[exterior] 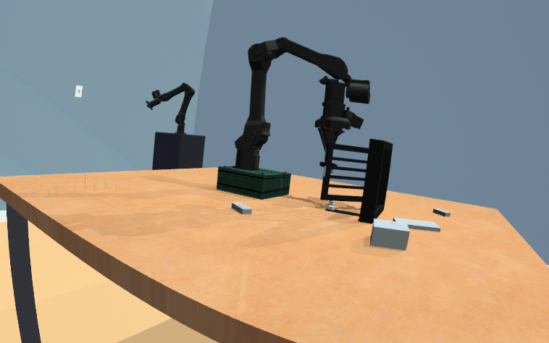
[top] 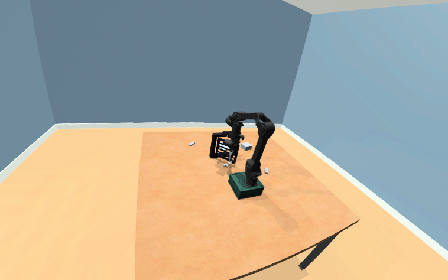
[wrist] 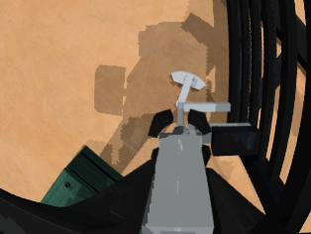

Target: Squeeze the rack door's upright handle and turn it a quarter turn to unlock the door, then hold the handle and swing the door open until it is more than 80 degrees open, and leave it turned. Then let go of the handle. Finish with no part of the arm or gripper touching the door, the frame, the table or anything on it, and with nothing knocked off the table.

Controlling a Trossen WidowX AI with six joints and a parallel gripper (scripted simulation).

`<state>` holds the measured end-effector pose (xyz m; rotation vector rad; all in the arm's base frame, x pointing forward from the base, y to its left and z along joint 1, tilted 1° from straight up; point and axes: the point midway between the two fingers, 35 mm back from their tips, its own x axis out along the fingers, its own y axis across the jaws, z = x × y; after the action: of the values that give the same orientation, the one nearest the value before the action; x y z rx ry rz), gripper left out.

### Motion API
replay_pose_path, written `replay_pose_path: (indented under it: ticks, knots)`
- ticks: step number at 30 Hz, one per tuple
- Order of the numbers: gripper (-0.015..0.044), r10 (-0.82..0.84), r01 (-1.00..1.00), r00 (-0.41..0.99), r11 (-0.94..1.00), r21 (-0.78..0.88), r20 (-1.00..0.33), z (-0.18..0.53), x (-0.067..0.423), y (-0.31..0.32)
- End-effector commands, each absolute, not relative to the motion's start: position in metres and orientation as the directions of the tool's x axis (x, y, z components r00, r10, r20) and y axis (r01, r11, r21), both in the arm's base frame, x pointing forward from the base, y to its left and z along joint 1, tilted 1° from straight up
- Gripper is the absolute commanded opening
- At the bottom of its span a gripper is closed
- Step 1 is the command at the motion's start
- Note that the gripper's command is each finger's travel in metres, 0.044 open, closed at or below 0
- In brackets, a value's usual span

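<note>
The black rack frame (top: 213, 146) (exterior: 376, 183) stands on the table. Its barred door (exterior: 342, 197) (wrist: 235, 59) is swung partly open; the exact angle is hard to tell. My gripper (wrist: 179, 172) is shut on the door's light grey upright handle (wrist: 181, 183) (top: 229, 159), with one black fingertip on each side of it in the wrist view. A grey rod and a slanted foot (wrist: 188, 79) show below the fingertips, and grey brackets reach from the rod to the door. The door hides part of the fingers and handle in the exterior view.
Behind the frame lie a grey block (top: 246, 146) (exterior: 390, 236) and a flat grey piece (exterior: 424, 226). Small grey bars lie to the sides, one (top: 191, 143) (exterior: 441, 212) beyond the frame, another (top: 266, 171) (exterior: 241, 208) near my green base (top: 246, 186) (exterior: 253, 183) (wrist: 74, 183).
</note>
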<state>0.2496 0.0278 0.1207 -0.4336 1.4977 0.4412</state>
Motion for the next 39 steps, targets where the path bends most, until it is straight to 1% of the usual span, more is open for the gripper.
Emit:
replay_pose_path:
  ticks: [1,20,39]
  knots:
    - [0.0009,0.014,-0.475,0.033,0.880,-0.003,-0.999,0.120,0.247,0.036]
    - [0.0009,0.018,-0.240,0.032,0.971,0.010,-0.999,0.121,0.239,0.072]
    - [0.0009,0.022,0.014,0.032,1.000,0.022,-0.999,0.122,0.240,0.110]
